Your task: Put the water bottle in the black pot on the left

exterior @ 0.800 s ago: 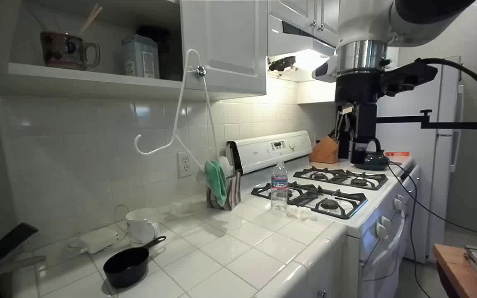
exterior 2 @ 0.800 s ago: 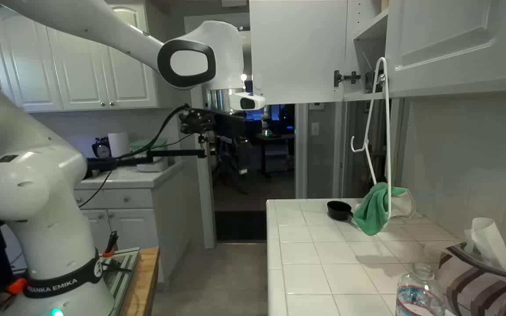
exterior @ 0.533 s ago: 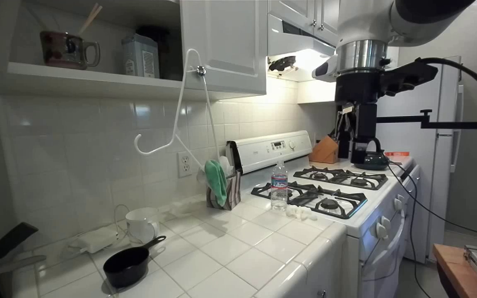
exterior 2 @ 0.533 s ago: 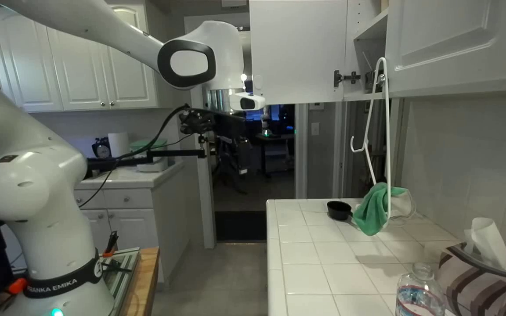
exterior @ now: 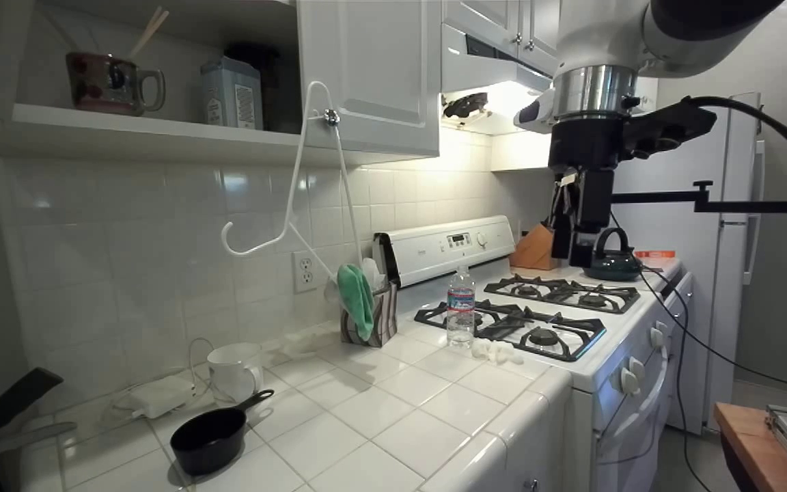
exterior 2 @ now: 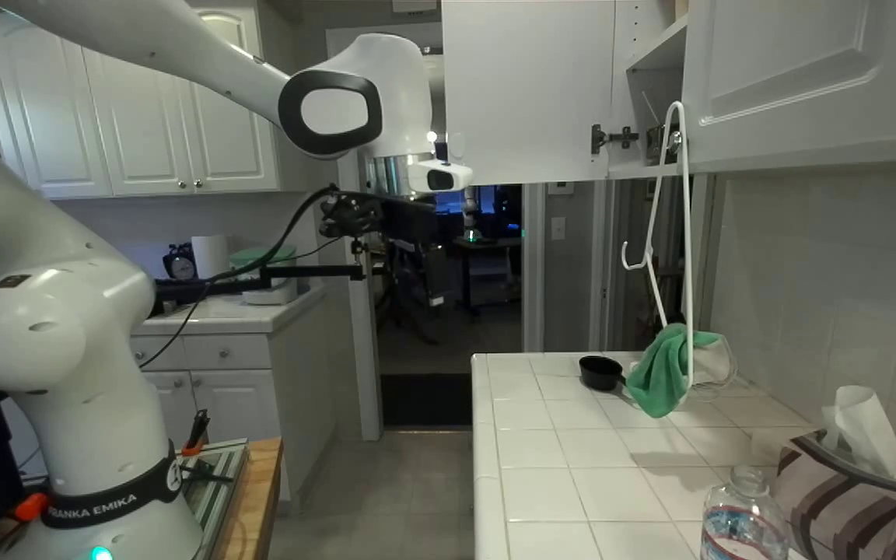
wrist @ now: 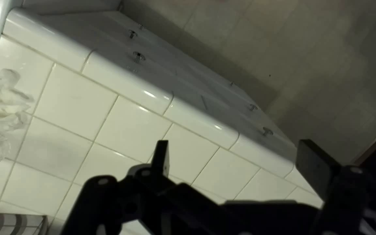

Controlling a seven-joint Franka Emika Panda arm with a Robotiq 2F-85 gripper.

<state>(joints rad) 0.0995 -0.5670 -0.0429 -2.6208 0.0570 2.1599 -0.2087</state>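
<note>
Though upright, bottle (exterior: 461, 307) near stove edge (exterior: 583, 374)

Water bottle (exterior: 461, 311) is clear, shiny plastic; black pot (exterior: 206, 447) looks like dark matt metal. Countertop tiles (exterior: 380, 404) are smooth and glossy. Green towel (exterior: 357, 302) is matt cloth, knife block (exterior: 534, 249) wood, kettle (exterior: 613, 267) glossy, tissue (exterior 2: 869, 432) thin paper.

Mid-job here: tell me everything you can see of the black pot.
The black pot is round and black all over, apparently metal, with one slim handle. It rests open side up on the white tiled counter; no contents show in its dark inside, though its bottom is hard to make out. The handle reaches past the white mug; whether they touch I can't tell. In an exterior view the green cloth seems to hide part of the handle.
</note>
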